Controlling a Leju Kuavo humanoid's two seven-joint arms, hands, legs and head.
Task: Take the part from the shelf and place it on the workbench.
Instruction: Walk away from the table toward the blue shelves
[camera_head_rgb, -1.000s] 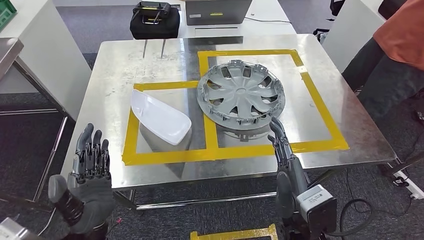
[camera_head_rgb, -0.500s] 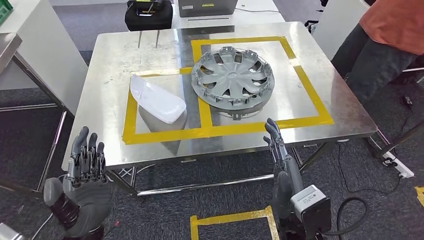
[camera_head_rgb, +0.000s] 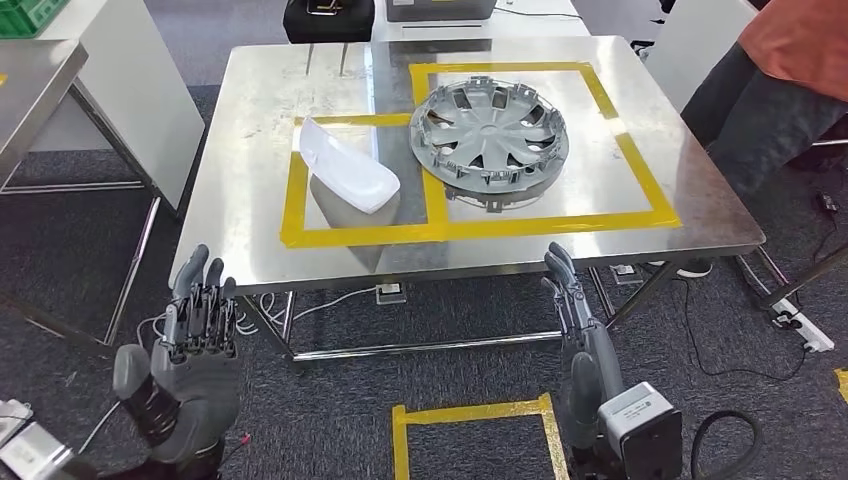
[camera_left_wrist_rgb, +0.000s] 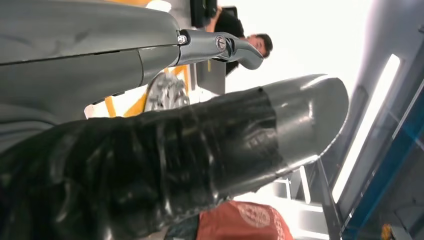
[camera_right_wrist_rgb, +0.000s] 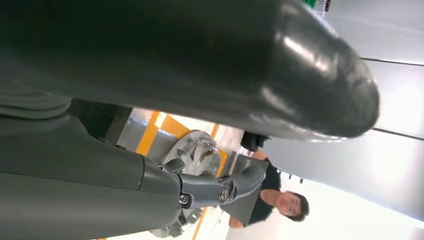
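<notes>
The grey hubcap (camera_head_rgb: 489, 136) lies flat on the steel surface (camera_head_rgb: 250, 120), inside the larger yellow-taped square (camera_head_rgb: 600, 95). Beside it, in the smaller taped square, rests a white curved panel (camera_head_rgb: 349, 167). Below the surface's near edge, the left hand (camera_head_rgb: 192, 350) and right hand (camera_head_rgb: 578, 325) are raised, fingers extended, holding nothing.

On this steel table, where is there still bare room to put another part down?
The table is bare left of the tape squares, and in a wedge right of them toward the person. The front corner of the small square below the white cover is free. The hubcap fills most of the large square.
</notes>
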